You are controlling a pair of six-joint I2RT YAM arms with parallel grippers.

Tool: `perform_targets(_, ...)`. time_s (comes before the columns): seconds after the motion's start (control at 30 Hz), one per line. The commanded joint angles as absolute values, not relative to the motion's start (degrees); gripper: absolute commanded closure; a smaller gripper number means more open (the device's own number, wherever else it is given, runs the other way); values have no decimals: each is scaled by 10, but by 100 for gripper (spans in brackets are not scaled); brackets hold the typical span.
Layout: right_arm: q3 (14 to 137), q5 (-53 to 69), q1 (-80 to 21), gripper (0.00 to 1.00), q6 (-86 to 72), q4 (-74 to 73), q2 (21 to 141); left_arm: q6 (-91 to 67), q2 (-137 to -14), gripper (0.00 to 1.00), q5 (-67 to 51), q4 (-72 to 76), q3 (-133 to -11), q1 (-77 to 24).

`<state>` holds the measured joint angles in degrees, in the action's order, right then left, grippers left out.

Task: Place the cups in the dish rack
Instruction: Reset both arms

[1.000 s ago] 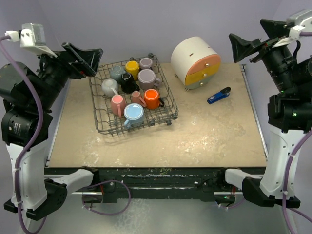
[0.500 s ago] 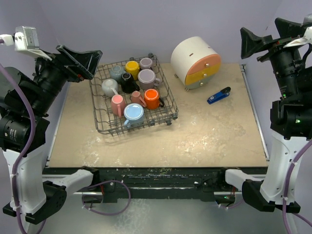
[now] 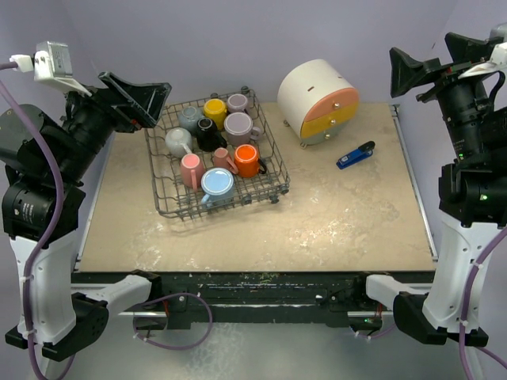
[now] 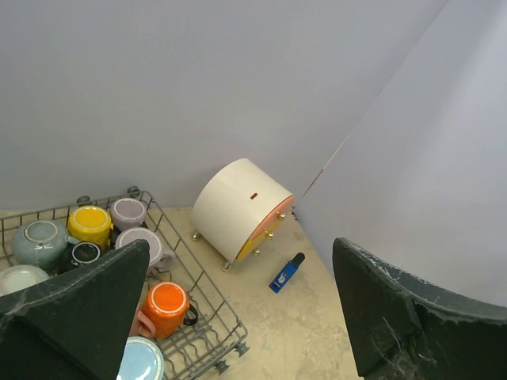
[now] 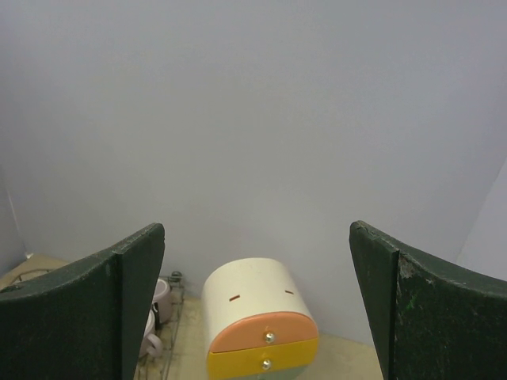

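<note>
Standing by the counter, I am looking at a job that appears finished. The large square grey wire dish rack is sitting on the counter, and every small handled ceramic cup I can find is resting inside it. None is showing outside its raised wire sides. My judgement is that nothing is waiting to be loaded, unless a cup is hiding out of sight.

I am counting ten cups in the rack:
- **Far side:** one grey-blue cup, one yellow cup, one small mauve cup and one larger mauve cup.
- **Middle:** one black cup and one pale whitish cup.
- **Nearer me:** one tall pink cup, one smaller pink cup and one orange cup.
- **Near side:** one light blue cup, closest to the rack's edge.

There is one rack. To its right one big white cylinder with orange and yellow drawer fronts is standing. Further right again one small blue object is lying, too small for me to name.

There are two grippers, and neither is carrying anything. The left gripper is hanging raised just off the rack's far-left corner. Its dark fingers are spreading wide with only empty air between them. The right gripper is hovering well to the right of the rack, beyond the cylinder. Its fingers are gaping equally wide and holding nothing.
</note>
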<state>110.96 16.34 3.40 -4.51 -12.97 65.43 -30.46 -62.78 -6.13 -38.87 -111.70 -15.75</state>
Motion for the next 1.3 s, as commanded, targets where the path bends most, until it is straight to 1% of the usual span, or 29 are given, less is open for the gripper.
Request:
perform_targets(0.0, 1107, 162, 35, 0, -40, -109, 645, -311, -622, 1, -69, -371, -1113, -154)
perform_targets(1.27, 1091, 165, 35, 0, -13, -129, 652, -306, -621, 1, -64, -372, -1101, -154)
